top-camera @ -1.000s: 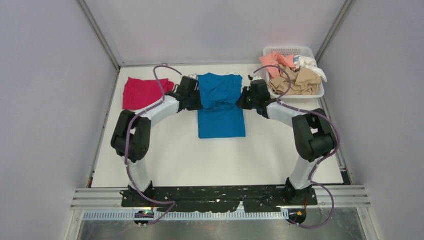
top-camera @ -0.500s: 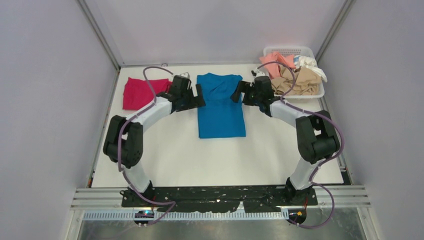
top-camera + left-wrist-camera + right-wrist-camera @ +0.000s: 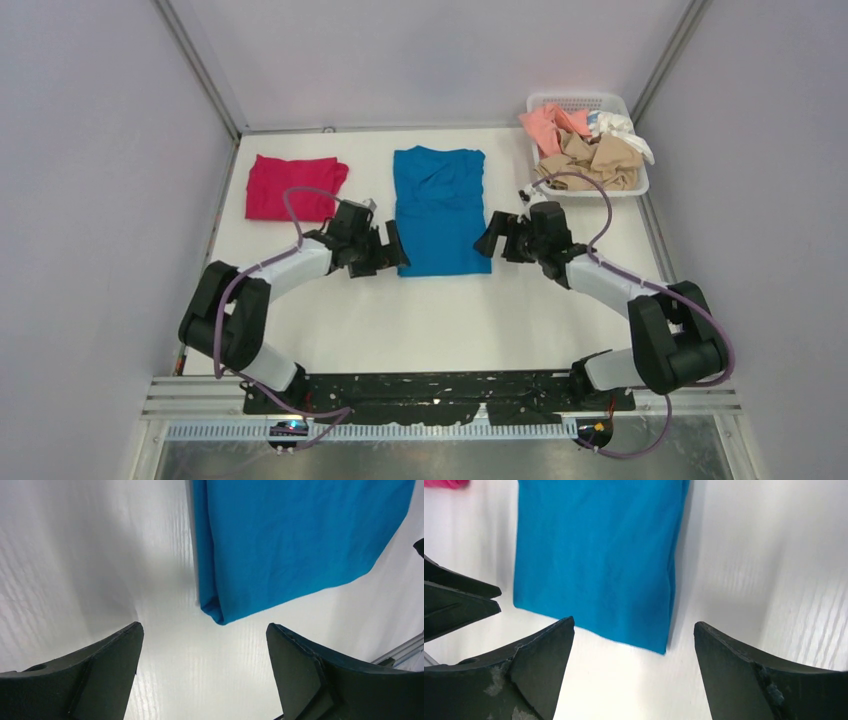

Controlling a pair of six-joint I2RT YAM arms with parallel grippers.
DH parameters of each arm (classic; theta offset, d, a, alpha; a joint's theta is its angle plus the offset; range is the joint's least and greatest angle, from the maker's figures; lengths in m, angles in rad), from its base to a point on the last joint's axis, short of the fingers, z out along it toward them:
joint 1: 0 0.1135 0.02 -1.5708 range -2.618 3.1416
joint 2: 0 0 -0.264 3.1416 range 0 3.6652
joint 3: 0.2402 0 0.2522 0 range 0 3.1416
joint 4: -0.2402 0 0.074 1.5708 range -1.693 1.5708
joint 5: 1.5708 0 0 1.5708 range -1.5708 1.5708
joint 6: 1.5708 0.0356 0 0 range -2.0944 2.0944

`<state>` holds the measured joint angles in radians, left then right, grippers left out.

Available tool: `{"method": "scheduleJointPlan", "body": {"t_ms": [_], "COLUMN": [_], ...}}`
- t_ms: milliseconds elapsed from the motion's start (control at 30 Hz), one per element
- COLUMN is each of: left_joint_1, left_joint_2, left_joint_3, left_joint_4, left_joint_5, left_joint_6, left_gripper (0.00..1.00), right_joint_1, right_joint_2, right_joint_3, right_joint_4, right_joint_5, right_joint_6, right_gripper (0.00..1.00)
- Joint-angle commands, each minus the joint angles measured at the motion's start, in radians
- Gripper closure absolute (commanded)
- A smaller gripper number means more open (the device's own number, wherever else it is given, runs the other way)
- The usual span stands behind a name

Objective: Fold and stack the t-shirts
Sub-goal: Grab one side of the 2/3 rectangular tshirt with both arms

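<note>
A teal-blue t-shirt (image 3: 440,208) lies flat mid-table, both sides folded in to a long rectangle. My left gripper (image 3: 393,250) stands open at its near left corner (image 3: 218,615), empty, jaws wide over bare table. My right gripper (image 3: 491,236) stands open by the near right corner (image 3: 659,647), also empty. A folded magenta-red t-shirt (image 3: 290,186) lies at the far left. Peach, tan and white t-shirts (image 3: 590,150) are heaped in the basket.
A white plastic basket (image 3: 584,104) sits at the far right corner. Grey walls close in the table on three sides. The black mounting rail (image 3: 440,392) with the arm bases runs along the near edge.
Both grippers let go of the blue shirt's folded-in sides, opened, and drew back toward me, from its upper half down to its near corners. The shirt stays folded narrow.
</note>
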<state>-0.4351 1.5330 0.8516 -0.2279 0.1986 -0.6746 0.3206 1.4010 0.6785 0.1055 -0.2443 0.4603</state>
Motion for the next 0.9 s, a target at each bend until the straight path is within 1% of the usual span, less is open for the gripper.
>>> {"method": "scheduleJointPlan", "body": {"t_ms": [0,67,167,233,267,367,467,567,733,867], "left_joint_1": [-0.039,-0.052,-0.077,-0.089,-0.092,-0.094,-0.094,-0.096,-0.096,-0.095], "left_joint_2": [-0.014,-0.001,0.005,0.007,0.009,0.03,0.06,0.076,0.11,0.147], "left_joint_3": [-0.029,-0.037,-0.053,-0.057,-0.058,-0.05,-0.019,-0.007,0.006,0.033], "left_joint_4": [0.073,0.075,0.076,0.066,0.065,0.062,0.056,0.058,0.05,0.05], "left_joint_5": [0.054,0.061,0.03,0.008,0.0,-0.041,-0.048,-0.048,-0.071,-0.055], "left_joint_6": [-0.056,-0.071,-0.091,-0.1,-0.105,-0.114,-0.115,-0.119,-0.122,-0.121], "left_gripper": [0.11,0.2,0.29,0.37,0.39,0.47,0.53,0.54,0.59,0.67], "right_joint_1": [-0.003,-0.003,-0.003,-0.003,-0.003,-0.003,-0.003,-0.003,-0.002,-0.003], "right_joint_2": [-0.092,-0.103,-0.104,-0.105,-0.105,-0.101,-0.089,-0.072,-0.01,0.032], "right_joint_3": [-0.077,-0.1,-0.143,-0.166,-0.171,-0.186,-0.194,-0.203,-0.201,-0.191], "right_joint_4": [0.001,-0.007,0.002,0.018,0.02,0.022,0.036,0.064,0.11,0.142], "right_joint_5": [-0.006,-0.033,-0.069,-0.075,-0.075,-0.082,-0.09,-0.098,-0.122,-0.132], "right_joint_6": [0.009,0.014,0.03,0.046,0.052,0.056,0.065,0.077,0.097,0.112], "right_gripper": [0.05,0.04,0.01,0.0,0.01,0.05,0.08,0.13,0.18,0.22]}}
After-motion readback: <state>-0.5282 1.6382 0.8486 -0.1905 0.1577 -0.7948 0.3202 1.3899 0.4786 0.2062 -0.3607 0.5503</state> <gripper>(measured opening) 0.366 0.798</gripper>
